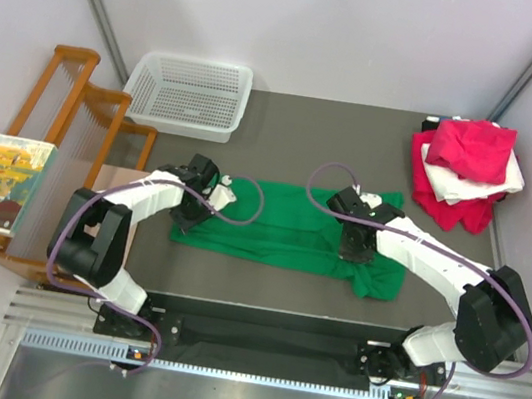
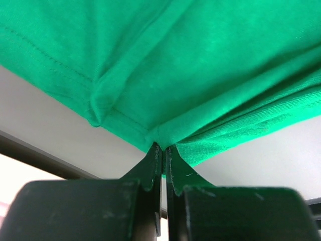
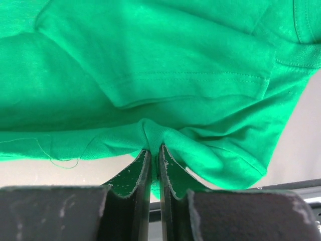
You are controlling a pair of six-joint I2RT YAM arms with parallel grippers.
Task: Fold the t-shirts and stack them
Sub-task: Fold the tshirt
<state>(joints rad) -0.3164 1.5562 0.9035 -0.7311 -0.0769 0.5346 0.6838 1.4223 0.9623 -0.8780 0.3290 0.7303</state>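
One green shirt (image 1: 286, 231) lies as a wide band mid-table (image 1: 337, 135), running left to right between the arms. The left gripper (image 2: 161, 148) is pressed together on cloth at the shirt's left end. The right gripper (image 3: 152, 150) likewise pinches a bunched fold near its right end. A shirt pile (image 1: 465, 170) of pink, white and red sits far right. The basket (image 1: 188, 94) is far left, with the rack (image 1: 66, 117) and book (image 1: 0, 183) off the left edge.

We see a dark grey matte tabletop (image 1: 298, 124). A bright green cotton t-shirt (image 1: 287, 228) lies spread on it between the left gripper (image 1: 191, 210) and the right gripper (image 1: 355, 250) (both pinch its fabric). A white plastic mesh basket (image 1: 186, 96) sits beyond the left gripper, and a heap of red, white and magenta-pink shirts (image 1: 465, 170) lies beyond and right of the right one.
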